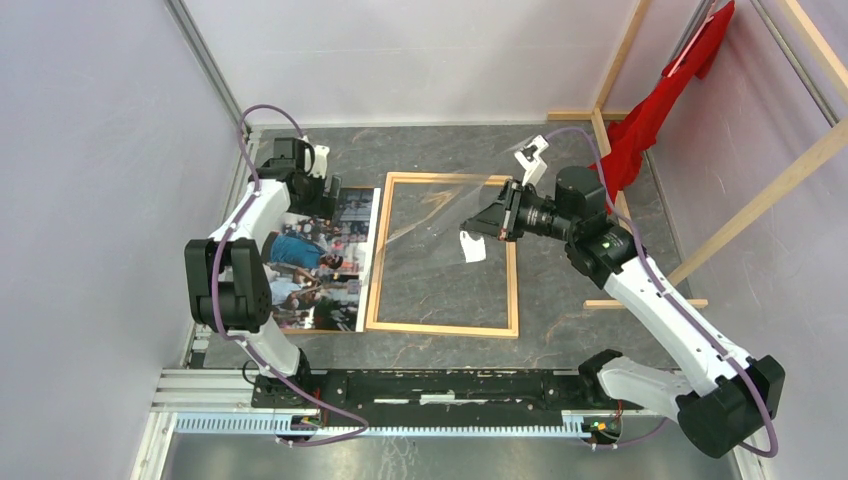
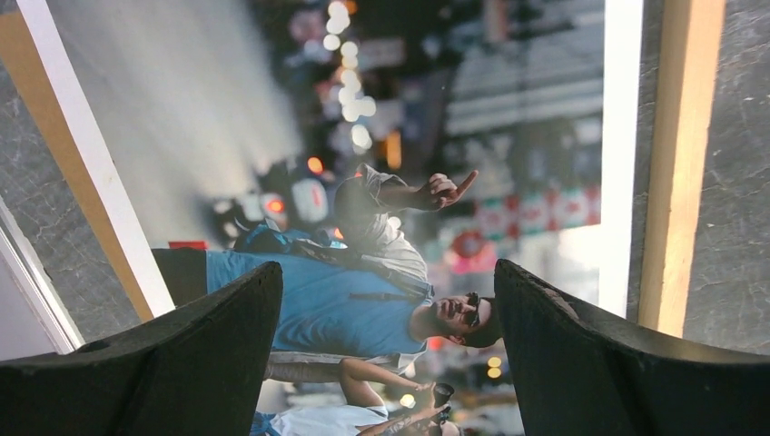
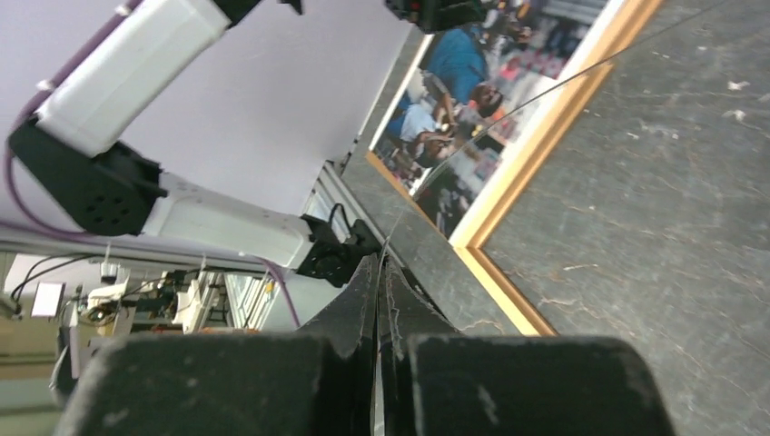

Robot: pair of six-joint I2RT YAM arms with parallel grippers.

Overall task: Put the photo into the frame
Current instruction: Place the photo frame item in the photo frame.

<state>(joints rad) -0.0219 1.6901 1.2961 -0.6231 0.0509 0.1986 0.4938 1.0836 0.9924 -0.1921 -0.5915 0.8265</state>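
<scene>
The photo (image 1: 318, 262), a colourful street scene with people, lies face up on the table just left of the frame (image 1: 372, 285). The frame is thin light wood and lies flat. My left gripper (image 1: 322, 195) hovers open and empty over the photo's far end; in the left wrist view its fingers (image 2: 191, 354) straddle the print (image 2: 363, 300). My right gripper (image 1: 497, 222) is shut on the edge of a clear pane (image 1: 440, 215), held tilted above the frame. In the right wrist view the pane's thin edge (image 3: 508, 113) runs out from the closed gripper (image 3: 379, 272).
A red cloth (image 1: 665, 100) hangs on the wooden rack beams (image 1: 760, 195) at the back right. A tan strip (image 2: 64, 154) shows beside the photo's white border. A metal rail (image 1: 400, 418) runs along the near edge. Walls close in left and back.
</scene>
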